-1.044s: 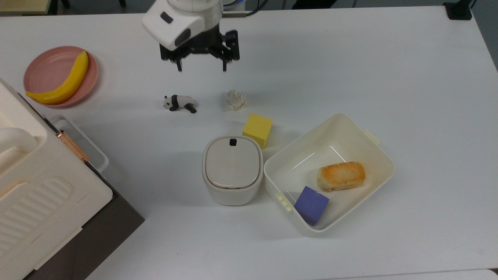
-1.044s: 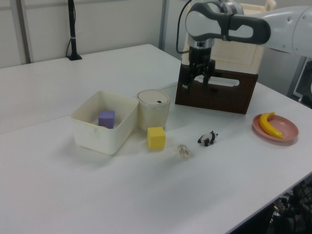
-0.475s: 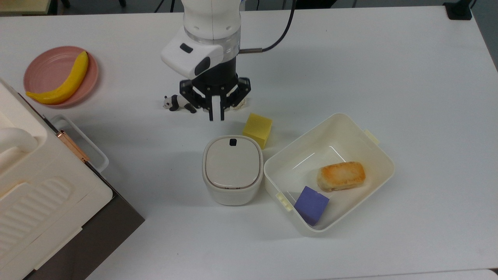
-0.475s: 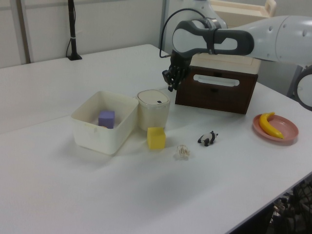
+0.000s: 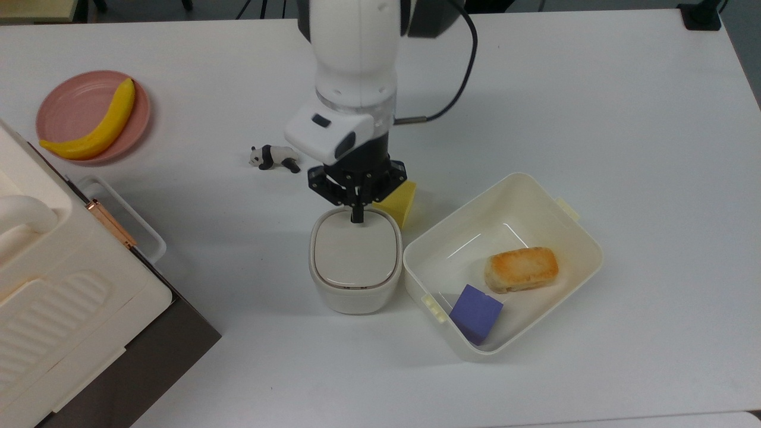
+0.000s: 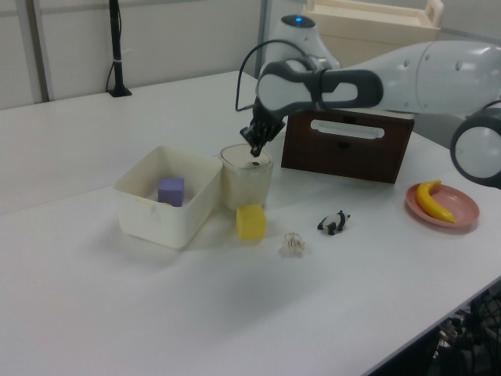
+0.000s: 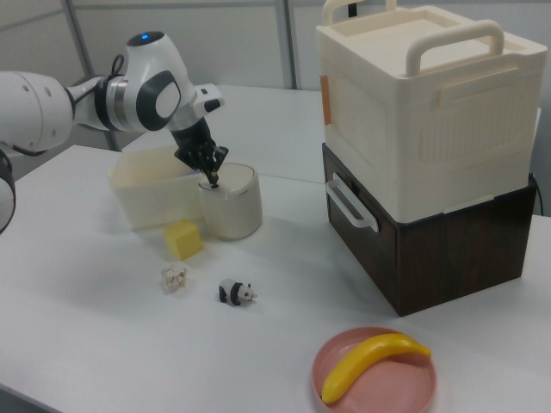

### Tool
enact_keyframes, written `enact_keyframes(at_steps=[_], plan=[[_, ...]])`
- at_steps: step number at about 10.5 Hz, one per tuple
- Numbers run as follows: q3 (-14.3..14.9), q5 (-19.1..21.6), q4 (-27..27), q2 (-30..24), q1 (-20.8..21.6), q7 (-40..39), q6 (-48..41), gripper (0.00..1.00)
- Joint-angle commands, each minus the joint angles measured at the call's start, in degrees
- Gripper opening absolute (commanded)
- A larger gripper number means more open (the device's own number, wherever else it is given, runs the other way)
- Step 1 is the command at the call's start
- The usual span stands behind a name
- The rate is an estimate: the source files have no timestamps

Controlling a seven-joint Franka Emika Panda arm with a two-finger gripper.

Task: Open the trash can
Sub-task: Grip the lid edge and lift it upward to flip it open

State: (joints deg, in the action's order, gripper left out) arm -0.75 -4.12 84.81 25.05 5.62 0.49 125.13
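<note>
The trash can (image 5: 355,261) is a small cream-white rounded-square bin in the middle of the table, with its flat lid down. My gripper (image 5: 357,216) is shut with nothing held, its fingertips pressed together and pointing straight down at the lid's far edge, where they cover the black button in the top view. The left view shows the trash can (image 6: 246,184) with the gripper (image 6: 255,150) just over the lid's edge. In the right view the gripper (image 7: 212,179) meets the top of the trash can (image 7: 232,205). Whether the tips touch the button I cannot tell.
A yellow cube (image 5: 401,202) sits right beside the can and under the arm. The shallow cream tub (image 5: 452,249) at the top view's right holds bread (image 5: 521,268) and a purple cube (image 5: 475,313). Nearby are a panda figure (image 5: 273,157), crumpled paper (image 6: 293,244), a banana (image 5: 101,128) on a pink plate (image 5: 68,101), and a big appliance (image 5: 59,285).
The arm came from the table's far side to the trash can and lowered. Its fingers went from spread open to shut, and the tips now sit at the lid's button.
</note>
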Motion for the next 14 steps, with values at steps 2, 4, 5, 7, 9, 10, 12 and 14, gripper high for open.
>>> enact_keyframes(at_steps=[2,4,5,7,9,10,12,14], plan=[[0.5,-3.1,0.0,2.7,0.9,1.4,1.2,0.00],[0.4,-2.1,-0.2,-0.9,1.1,1.5,-1.0,0.00],[0.4,-1.9,-0.2,-4.5,0.7,1.4,-6.2,0.07],[1.1,-1.1,-0.3,-8.2,0.4,1.2,-15.8,0.71],[1.4,-2.2,-0.3,-9.1,-0.3,0.8,-22.8,1.00],[1.5,-2.3,-0.2,-9.8,-1.5,0.8,-24.6,1.00],[1.7,-2.3,-0.1,-10.4,-2.8,0.1,-25.8,1.00],[1.7,-2.1,-0.1,-10.5,-3.2,-0.2,-27.9,1.00]])
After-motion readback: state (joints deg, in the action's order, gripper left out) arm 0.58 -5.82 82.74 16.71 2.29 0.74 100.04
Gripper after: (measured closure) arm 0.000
